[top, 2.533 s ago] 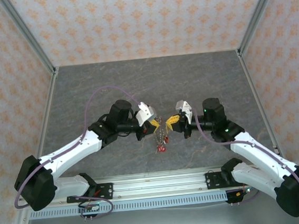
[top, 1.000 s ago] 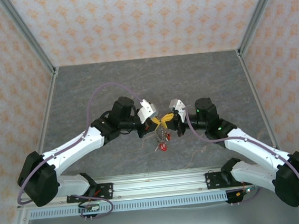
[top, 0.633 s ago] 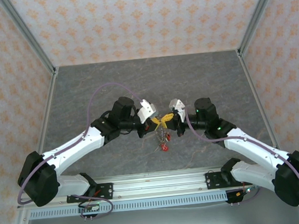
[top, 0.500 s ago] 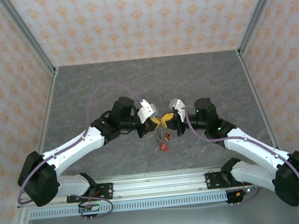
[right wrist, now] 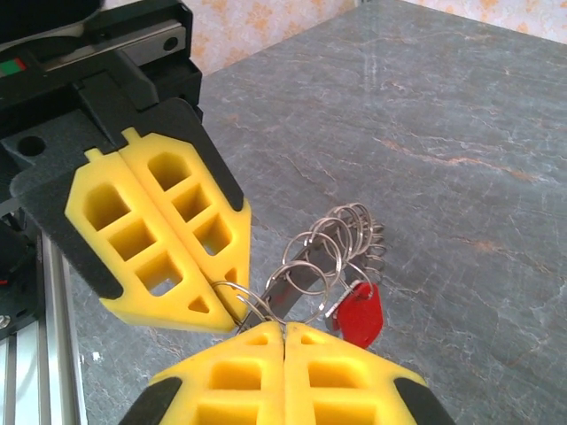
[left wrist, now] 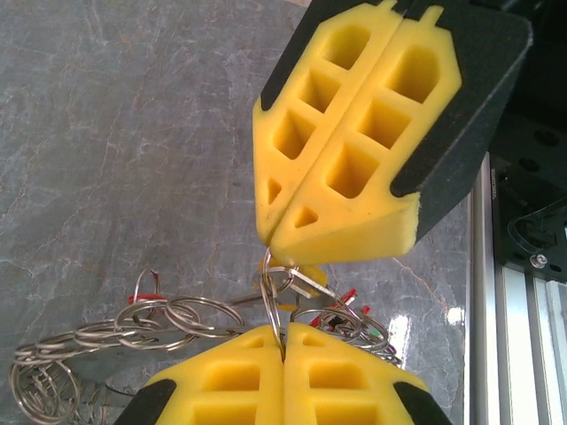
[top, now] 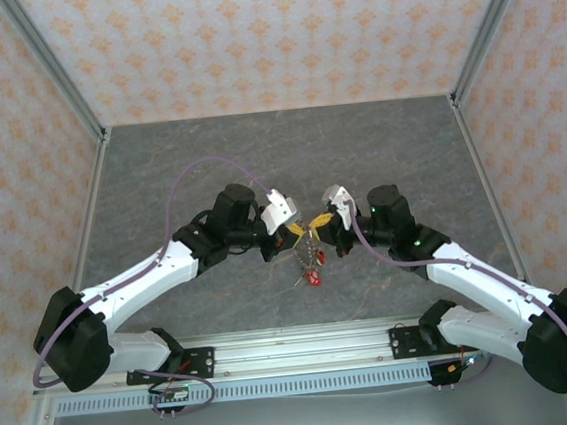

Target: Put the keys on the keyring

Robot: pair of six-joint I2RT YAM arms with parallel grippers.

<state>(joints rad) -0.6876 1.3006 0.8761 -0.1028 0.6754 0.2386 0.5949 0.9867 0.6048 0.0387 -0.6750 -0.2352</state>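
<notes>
A thin silver wire keyring [left wrist: 268, 297] is stretched between the two gripper tips above the table. My left gripper [left wrist: 283, 329] is shut on its lower arc. My right gripper [left wrist: 273, 241] is shut on its upper end, tip to tip with the left. From it hangs a bunch of several more wire rings [right wrist: 335, 243] and a flat grey metal strip [right wrist: 297, 282]. The keys hang there too: one with a red plastic head [right wrist: 359, 314], and other small red tips [left wrist: 350, 297]. In the top view, the left gripper [top: 294, 234] and right gripper [top: 319, 231] meet over the dangling bunch [top: 308, 262].
The grey marbled tabletop [top: 279, 163] lies under the bunch, bare around it. An aluminium rail [top: 296, 347] carrying the arm bases runs along the near edge. Patterned walls close in the left, right and back sides.
Both grippers have drawn closer together, from a clear gap to tips nearly touching. The hanging bunch has stayed between them. Both stay shut.
</notes>
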